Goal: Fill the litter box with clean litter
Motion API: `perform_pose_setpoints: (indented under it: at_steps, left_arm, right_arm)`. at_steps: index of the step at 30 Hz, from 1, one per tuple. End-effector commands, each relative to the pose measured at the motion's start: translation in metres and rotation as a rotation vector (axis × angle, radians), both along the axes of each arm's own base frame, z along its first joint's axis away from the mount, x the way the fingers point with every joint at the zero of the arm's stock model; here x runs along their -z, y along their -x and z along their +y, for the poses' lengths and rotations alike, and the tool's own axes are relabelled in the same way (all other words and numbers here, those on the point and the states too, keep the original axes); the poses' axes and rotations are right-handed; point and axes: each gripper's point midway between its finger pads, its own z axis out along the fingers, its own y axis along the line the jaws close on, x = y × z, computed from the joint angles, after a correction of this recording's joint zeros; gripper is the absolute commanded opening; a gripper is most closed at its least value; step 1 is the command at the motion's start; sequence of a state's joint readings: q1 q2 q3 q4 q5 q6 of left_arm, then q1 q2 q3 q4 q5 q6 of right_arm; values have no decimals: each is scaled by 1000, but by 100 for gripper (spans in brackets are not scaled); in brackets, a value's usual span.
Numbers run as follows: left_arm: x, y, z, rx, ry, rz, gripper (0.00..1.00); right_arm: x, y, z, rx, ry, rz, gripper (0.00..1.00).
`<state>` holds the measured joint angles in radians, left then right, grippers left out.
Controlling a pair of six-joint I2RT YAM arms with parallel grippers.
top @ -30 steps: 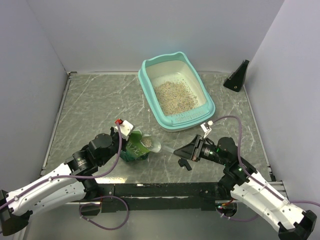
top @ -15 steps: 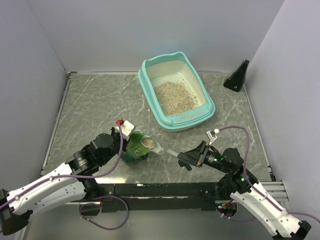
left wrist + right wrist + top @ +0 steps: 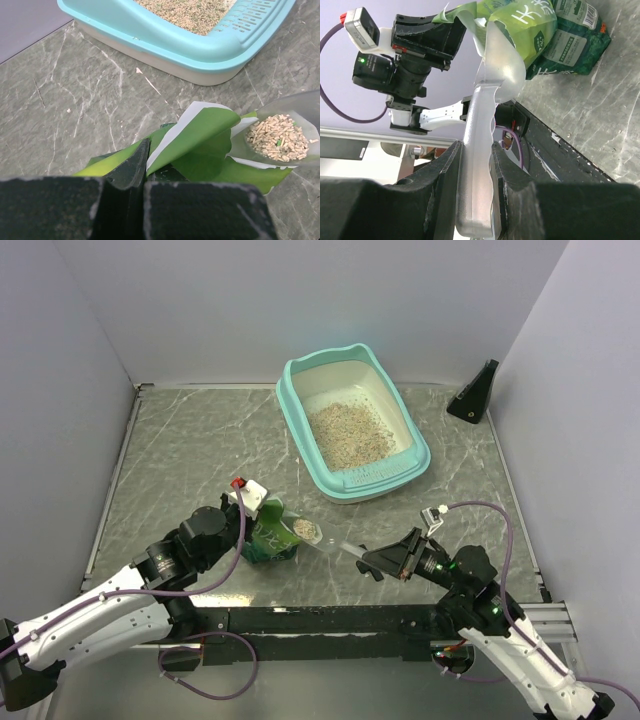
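The teal litter box (image 3: pixel 372 480) stands at the back centre with tan clean litter (image 3: pixel 348 435) in its cream pan. Its rim (image 3: pixel 200 50) and litter (image 3: pixel 195 7) also show in the left wrist view. My left gripper (image 3: pixel 262 512) is shut on the rim of an open green bag (image 3: pixel 268 538), also seen in the left wrist view (image 3: pixel 200 145). My right gripper (image 3: pixel 372 562) is shut on the handle of a clear scoop (image 3: pixel 477 150). The scoop's bowl (image 3: pixel 277 137) holds litter at the bag's mouth.
A black wedge-shaped block (image 3: pixel 475 392) stands at the back right by the wall. Grey walls close in the left, back and right. A few stray grains (image 3: pixel 138 70) lie on the marbled table beside the box. The black base rail runs along the near edge.
My right arm has drawn back toward the near right and dropped lower. The scoop's bowl stays at the bag's mouth and still shows litter in it. The left arm has not moved.
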<state>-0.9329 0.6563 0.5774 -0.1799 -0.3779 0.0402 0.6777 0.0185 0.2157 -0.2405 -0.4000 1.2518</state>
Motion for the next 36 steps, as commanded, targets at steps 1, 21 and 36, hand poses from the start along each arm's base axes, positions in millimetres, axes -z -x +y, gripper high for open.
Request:
perform_pose_setpoints:
  at_steps: [1,21,36]
  left_arm:
    - [-7,-3,1,-19,26,-17,1]
    - [-10,-2,2,-18,36,-24,1]
    - [-14,-1,4,-22,49,-36,1]
  right_arm:
    - [-33,6,-4,1,-58,-57,0]
    - [-127,-9,-10,88,-263,-217,0]
    - [-152,-87,-9,362,-392,-257,0]
